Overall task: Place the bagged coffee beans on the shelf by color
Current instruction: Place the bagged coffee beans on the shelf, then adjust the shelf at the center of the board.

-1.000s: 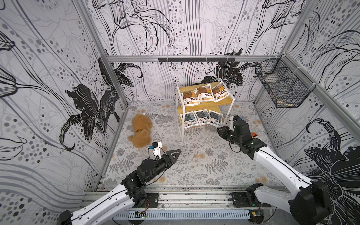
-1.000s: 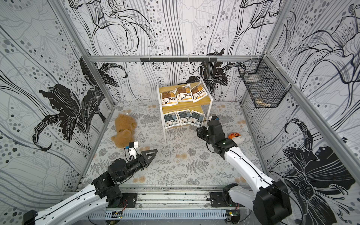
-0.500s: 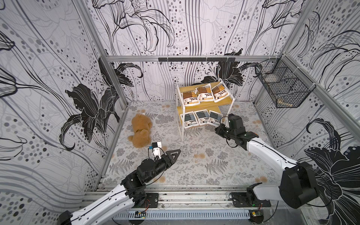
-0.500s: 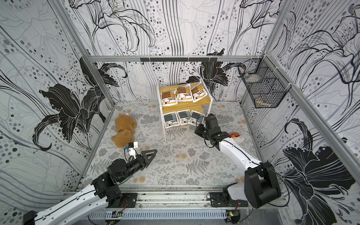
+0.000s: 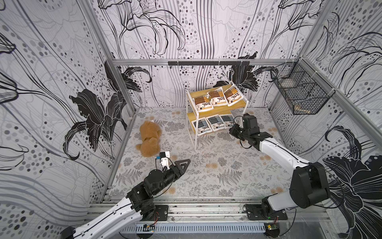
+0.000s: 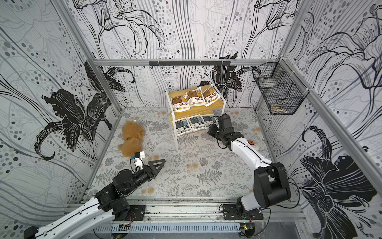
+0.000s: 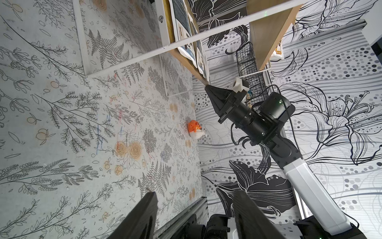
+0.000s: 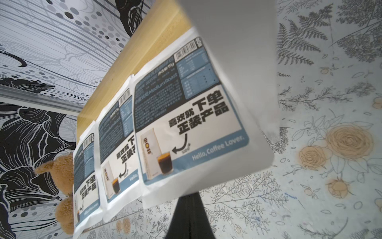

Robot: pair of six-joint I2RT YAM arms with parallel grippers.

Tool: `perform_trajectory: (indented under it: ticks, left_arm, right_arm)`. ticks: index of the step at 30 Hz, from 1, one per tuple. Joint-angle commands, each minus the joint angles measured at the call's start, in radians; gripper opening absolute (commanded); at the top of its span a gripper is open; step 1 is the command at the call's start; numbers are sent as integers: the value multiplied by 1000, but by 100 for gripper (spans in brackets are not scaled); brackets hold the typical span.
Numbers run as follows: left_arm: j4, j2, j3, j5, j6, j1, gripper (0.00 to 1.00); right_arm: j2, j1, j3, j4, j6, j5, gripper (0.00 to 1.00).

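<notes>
1. The right end effector (image 5: 232, 130) is brought in to the shelf (image 5: 203, 113), fingers now together, at 4 o'clock of the blue bags (image 5: 215, 122).
2. Brown bags (image 5: 217, 97) are seen above, so sorting is judged complete.
3. The left end effector (image 5: 183, 163) is held apart.

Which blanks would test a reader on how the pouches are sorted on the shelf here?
1. The upper tier of the shelf holds ____ brown-orange pouches.
2. The grey-blue pouches lie side by side on the ____ tier.
3. The plush bear lies on the ____, apart from the shelf.
Missing words: three; lower; floor.
</notes>
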Motion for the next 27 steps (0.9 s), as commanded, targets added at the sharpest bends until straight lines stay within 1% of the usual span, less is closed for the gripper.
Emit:
perform_trajectory:
  ticks: [1,2,7,9,12,14,17,20,24,27]
  left_arm:
    - [-21,-20,22,-22,9,5,63]
    - [-23,-24,22,-22,9,5,63]
    - [-33,-30,30,-22,20,5,63]
    - [-39,-25,40,-18,27,5,63]
    - [-49,-17,53,-11,36,6,63]
    - [-55,-12,56,-7,47,5,63]
    - [-46,-9,42,1,42,4,64]
    - [-26,-8,26,3,29,5,64]
    - [-24,-5,33,-8,37,5,64]
    - [-46,-15,39,-12,35,5,64]
  right_arm:
    - [-11,-5,8,26,-17,13,3]
    - [-23,-5,-13,30,-9,6,4]
    - [-125,-4,-138,42,22,-27,21]
    - [-187,-5,-180,13,14,-16,31]
    - [-261,-29,-227,-42,-7,-39,40]
    - [-285,-92,-246,-66,-28,-96,42]
    - [-288,-223,-266,-77,-53,-203,46]
    - [-250,-332,-250,-56,-63,-291,47]
    - [-150,-404,-174,-22,-70,-368,48]
    - [-84,-449,-112,-13,-59,-401,48]
